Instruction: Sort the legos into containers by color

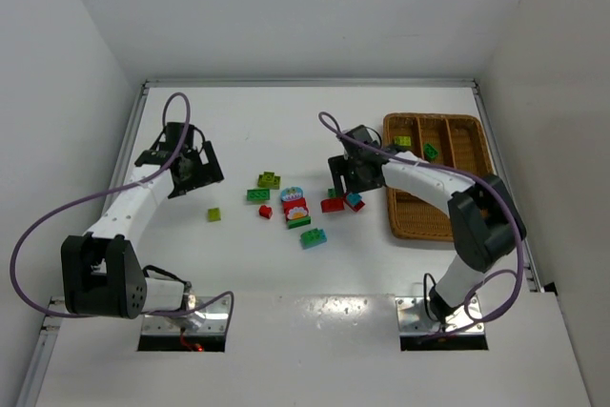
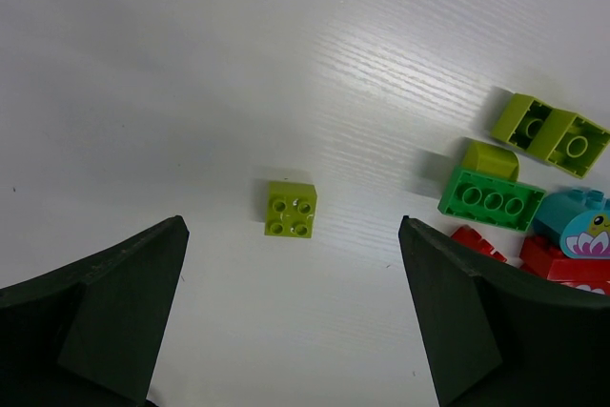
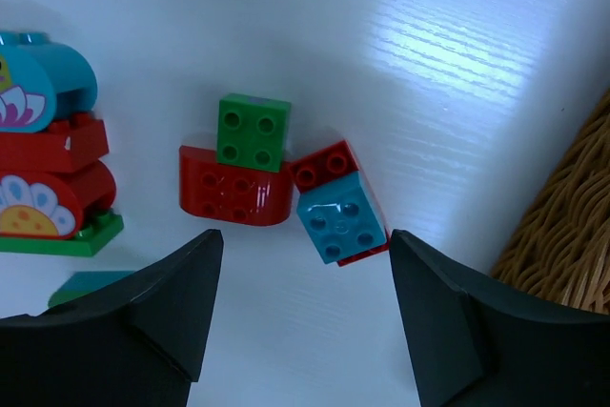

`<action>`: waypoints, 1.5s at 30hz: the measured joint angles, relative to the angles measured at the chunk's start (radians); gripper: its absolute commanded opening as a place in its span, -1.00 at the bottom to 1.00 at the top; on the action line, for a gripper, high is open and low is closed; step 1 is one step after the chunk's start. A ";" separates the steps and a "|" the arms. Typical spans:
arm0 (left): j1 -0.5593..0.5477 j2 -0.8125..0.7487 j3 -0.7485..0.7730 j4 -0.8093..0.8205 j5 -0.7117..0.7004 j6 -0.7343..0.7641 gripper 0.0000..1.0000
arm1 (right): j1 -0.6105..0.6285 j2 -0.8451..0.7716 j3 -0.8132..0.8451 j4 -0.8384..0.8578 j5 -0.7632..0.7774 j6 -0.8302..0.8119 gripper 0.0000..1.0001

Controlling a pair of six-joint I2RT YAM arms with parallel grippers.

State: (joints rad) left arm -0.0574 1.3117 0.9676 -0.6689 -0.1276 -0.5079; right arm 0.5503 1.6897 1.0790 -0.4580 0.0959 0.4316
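Observation:
Loose legos lie mid-table. A small lime brick [image 1: 213, 214] lies apart on the left; in the left wrist view it [image 2: 291, 209] sits just ahead of my open, empty left gripper [image 2: 292, 278], which hovers above the table [image 1: 193, 171]. My right gripper [image 1: 347, 183] is open and empty over a teal brick [image 3: 340, 218] stacked on a red brick [image 3: 324, 163]. Beside these is a red curved brick [image 3: 233, 190] with a dark green brick [image 3: 254, 131] on it. The wicker tray [image 1: 448, 221] at the right holds a lime brick [image 1: 403, 141] and a green brick [image 1: 431, 151].
A stacked printed block pile [image 1: 295, 207] stands mid-table, also in the right wrist view [image 3: 48, 169]. Near it are a lime pair [image 1: 270, 179], a green brick [image 1: 257, 194], a small red brick [image 1: 265, 211] and a teal brick [image 1: 313, 237]. The tray's edge [image 3: 572, 226] is right of my right fingers.

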 measured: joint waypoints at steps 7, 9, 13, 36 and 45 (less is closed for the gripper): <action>0.000 0.000 0.000 0.000 0.008 -0.002 1.00 | -0.012 0.013 0.000 0.001 -0.012 -0.074 0.42; 0.000 0.000 0.000 0.000 0.011 -0.002 1.00 | -0.012 0.029 -0.003 0.011 -0.019 -0.087 0.42; 0.000 0.000 0.000 0.000 0.013 -0.002 1.00 | -0.013 0.045 -0.029 0.034 -0.031 -0.103 0.30; -0.057 -0.033 -0.061 0.173 0.495 -0.001 1.00 | -0.040 -0.137 -0.079 0.048 -0.103 -0.082 -0.70; -0.233 -0.034 -0.103 0.481 1.052 0.003 1.00 | -0.163 -0.455 -0.219 0.228 -0.710 0.032 -0.70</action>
State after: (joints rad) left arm -0.2909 1.2781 0.8646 -0.1879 0.9245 -0.5049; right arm 0.3878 1.2346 0.8600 -0.2298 -0.6144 0.4633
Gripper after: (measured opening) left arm 1.000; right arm 0.360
